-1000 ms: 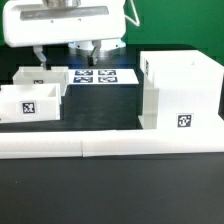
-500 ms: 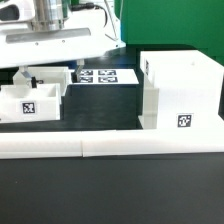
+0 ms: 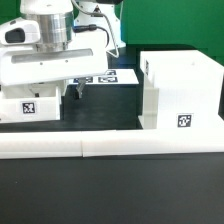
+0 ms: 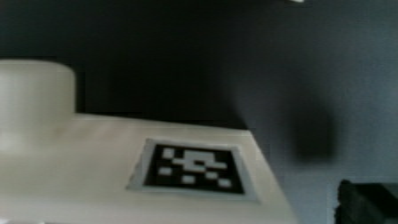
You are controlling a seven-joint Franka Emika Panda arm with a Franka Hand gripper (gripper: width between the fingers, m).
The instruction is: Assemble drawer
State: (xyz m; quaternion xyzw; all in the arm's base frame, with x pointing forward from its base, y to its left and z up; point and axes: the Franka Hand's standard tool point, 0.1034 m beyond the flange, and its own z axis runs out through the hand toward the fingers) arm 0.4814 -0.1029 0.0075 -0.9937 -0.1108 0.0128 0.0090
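The large white cube-like housing [image 3: 180,90] stands at the exterior view's right, with a tag on its front. A white open-top tray [image 3: 28,108] with a tag sits at the left. The second tray behind it is hidden by my hand. My gripper [image 3: 55,93] hangs low over the trays with its jaws apart and the rear tray's right end between them. One dark finger [image 3: 75,90] shows beside the tray. The wrist view shows, close up and blurred, a white tray face with a tag [image 4: 192,167], a round knob [image 4: 32,100] and one dark fingertip [image 4: 370,203].
The marker board [image 3: 108,78] lies behind, between the trays and the housing, partly covered by my hand. A long white L-shaped bar [image 3: 110,146] runs along the front of the parts. The table surface is black.
My hand has moved down and toward the exterior view's left, from above the marker board to low over the trays. It now hides the rear tray. The parts have not moved.
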